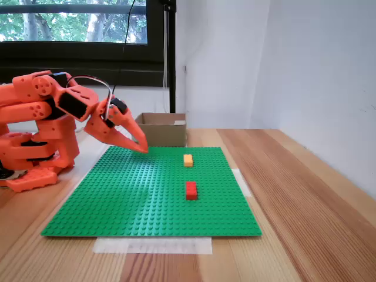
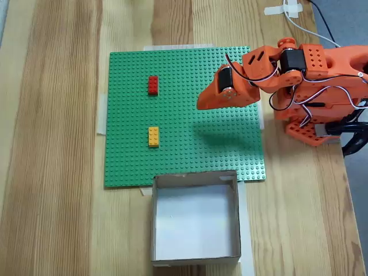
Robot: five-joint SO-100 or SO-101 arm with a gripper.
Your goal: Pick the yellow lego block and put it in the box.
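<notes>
Side-on fixed view, left to right: my orange arm (image 1: 41,126) sits folded at the left edge of the wooden table (image 1: 294,194), and my gripper (image 1: 140,145) points down and to the right, its tips just above the rear left part of the green baseplate (image 1: 135,200). My two fingers lie together, with no visible gap and nothing held between them. Behind the tips stands the box (image 1: 161,130), at the plate's far edge. To the right of my tips, well apart from them, the yellow lego block (image 1: 188,160) rests flat on the plate; nearer the camera lies the red brick (image 1: 191,190).

Top-down fixed view, left to right: the red brick (image 2: 153,85) and the yellow lego block (image 2: 153,137) lie in one column near the left side of the green baseplate (image 2: 190,155). The box (image 2: 195,215), open-topped, stands against the plate's lower edge, just below and right of the yellow block. My gripper (image 2: 200,103) hangs over the plate's right half, tips aimed left, closed as far as I can judge; the yellow block lies left of and below the tips, untouched. My arm (image 2: 310,75) stands at the plate's right edge.
</notes>
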